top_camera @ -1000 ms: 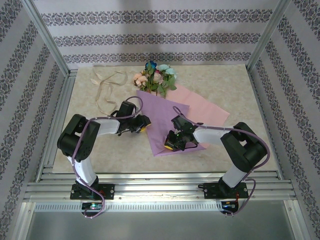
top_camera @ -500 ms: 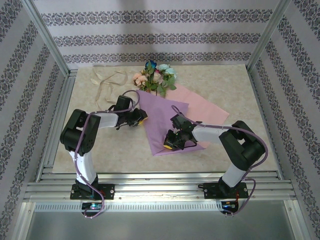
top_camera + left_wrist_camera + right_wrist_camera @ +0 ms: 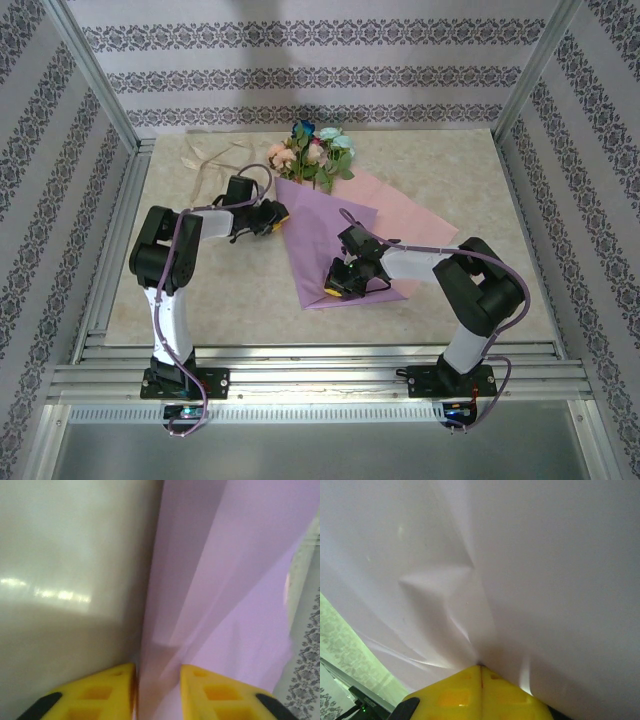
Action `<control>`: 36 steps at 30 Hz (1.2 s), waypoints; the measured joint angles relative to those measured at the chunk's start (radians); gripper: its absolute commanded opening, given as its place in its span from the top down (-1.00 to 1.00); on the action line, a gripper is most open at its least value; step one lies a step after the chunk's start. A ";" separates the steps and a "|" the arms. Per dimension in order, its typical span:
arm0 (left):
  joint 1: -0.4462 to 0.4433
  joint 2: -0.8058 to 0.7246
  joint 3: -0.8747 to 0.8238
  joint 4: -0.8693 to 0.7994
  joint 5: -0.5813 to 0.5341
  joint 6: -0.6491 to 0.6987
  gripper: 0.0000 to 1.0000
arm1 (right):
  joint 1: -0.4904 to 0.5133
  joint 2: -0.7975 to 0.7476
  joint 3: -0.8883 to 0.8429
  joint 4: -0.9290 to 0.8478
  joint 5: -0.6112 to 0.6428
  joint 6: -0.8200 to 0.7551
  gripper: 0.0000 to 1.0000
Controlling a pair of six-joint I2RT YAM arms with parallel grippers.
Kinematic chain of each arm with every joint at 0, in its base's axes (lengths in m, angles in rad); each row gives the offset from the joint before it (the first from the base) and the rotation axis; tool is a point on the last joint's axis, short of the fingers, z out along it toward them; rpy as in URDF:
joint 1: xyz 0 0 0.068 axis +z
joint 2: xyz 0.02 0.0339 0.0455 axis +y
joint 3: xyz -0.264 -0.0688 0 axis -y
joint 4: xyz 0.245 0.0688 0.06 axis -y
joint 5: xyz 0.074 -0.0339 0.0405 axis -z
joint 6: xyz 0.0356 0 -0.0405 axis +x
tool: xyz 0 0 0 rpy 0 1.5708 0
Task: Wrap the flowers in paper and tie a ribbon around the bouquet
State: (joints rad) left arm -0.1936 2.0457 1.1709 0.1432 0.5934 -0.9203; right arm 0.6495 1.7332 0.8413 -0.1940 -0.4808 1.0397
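Pinching the paper [image 3: 320,230] at its near end, the right gripper [image 3: 338,283] is clamped shut on it. The left gripper [image 3: 268,215] straddles its left edge, jaws parted. Uneven pulling could tear the sheet or drag it from the flowers [image 3: 312,155] at its far corner.

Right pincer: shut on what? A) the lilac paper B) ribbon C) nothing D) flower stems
A: in the right wrist view the right pincer has its yellow tips closed together on a puckered crease of the paper.
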 measured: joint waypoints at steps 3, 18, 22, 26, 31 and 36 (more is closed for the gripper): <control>0.020 0.041 0.053 0.003 -0.009 -0.002 0.46 | -0.005 0.006 0.008 -0.009 -0.008 -0.001 1.00; 0.047 0.122 0.162 0.010 0.013 -0.027 0.46 | -0.019 0.026 0.029 -0.037 -0.044 -0.036 1.00; 0.071 0.165 0.211 0.023 0.019 -0.035 0.75 | -0.022 0.027 0.031 -0.039 -0.046 -0.045 1.00; 0.076 0.203 0.251 0.020 0.018 -0.043 1.00 | -0.026 0.032 0.034 -0.041 -0.060 -0.048 1.00; 0.078 0.213 0.283 0.020 0.026 -0.050 0.47 | -0.026 0.039 0.041 -0.040 -0.063 -0.053 1.00; 0.092 0.258 0.369 0.018 0.005 -0.047 1.00 | -0.027 0.040 0.042 -0.041 -0.064 -0.053 1.00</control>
State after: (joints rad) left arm -0.1020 2.3035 1.5398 0.1608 0.5987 -0.9672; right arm 0.6228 1.7737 0.8837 -0.2352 -0.5453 0.9871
